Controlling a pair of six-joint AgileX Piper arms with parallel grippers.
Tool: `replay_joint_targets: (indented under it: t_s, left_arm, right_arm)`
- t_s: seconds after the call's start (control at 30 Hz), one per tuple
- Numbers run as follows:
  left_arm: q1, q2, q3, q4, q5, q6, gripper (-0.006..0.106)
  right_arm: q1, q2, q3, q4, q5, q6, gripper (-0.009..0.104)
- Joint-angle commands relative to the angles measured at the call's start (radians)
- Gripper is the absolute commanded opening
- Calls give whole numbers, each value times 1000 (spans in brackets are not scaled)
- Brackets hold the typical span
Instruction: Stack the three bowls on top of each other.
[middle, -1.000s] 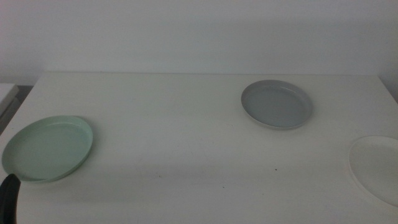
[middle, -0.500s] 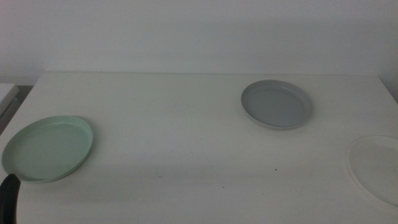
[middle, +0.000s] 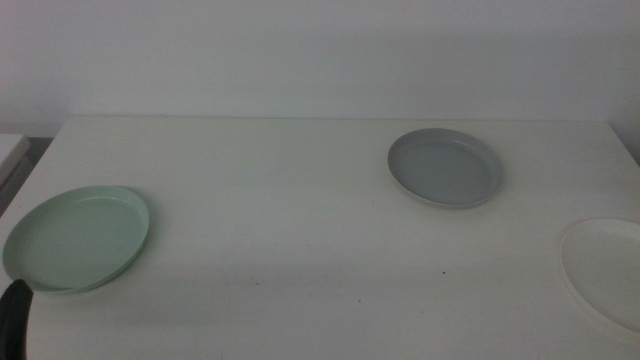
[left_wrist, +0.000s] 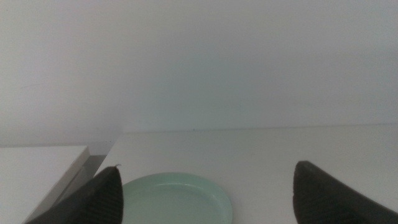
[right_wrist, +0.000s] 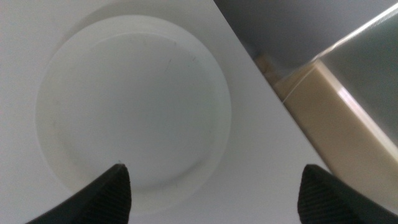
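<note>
Three bowls lie apart on the white table (middle: 290, 200). The mint green bowl (middle: 78, 238) is at the left, the grey bowl (middle: 445, 168) at the back right, and the white bowl (middle: 605, 268) at the right edge. My left gripper (left_wrist: 208, 193) is open near the table's front left corner, just in front of the green bowl (left_wrist: 177, 199); one dark jaw tip shows in the middle view (middle: 14, 318). My right gripper (right_wrist: 214, 190) is open and empty, looking straight down on the white bowl (right_wrist: 134, 109); it is out of the middle view.
The table's right edge runs close beside the white bowl (right_wrist: 273, 124), with a beige object (right_wrist: 345, 118) beyond and below it. A lower white surface (left_wrist: 37, 168) adjoins the table at the left. A plain wall stands behind.
</note>
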Motion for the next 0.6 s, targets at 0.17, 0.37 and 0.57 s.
replay_joint_targets:
  t_s: [0.17, 0.37, 0.57]
  left_arm:
    - [-8, -4, 0, 1, -6, 0, 94]
    - [-8, -4, 0, 1, -6, 0, 94]
    - [-8, -4, 0, 1, -6, 0, 94]
  right_arm:
    - [-240, 277, -132, 261, -34, -235, 68]
    - [-249, 453, -162, 254, -42, -257, 66]
    - [-249, 554, -162, 251, -59, -273, 58]
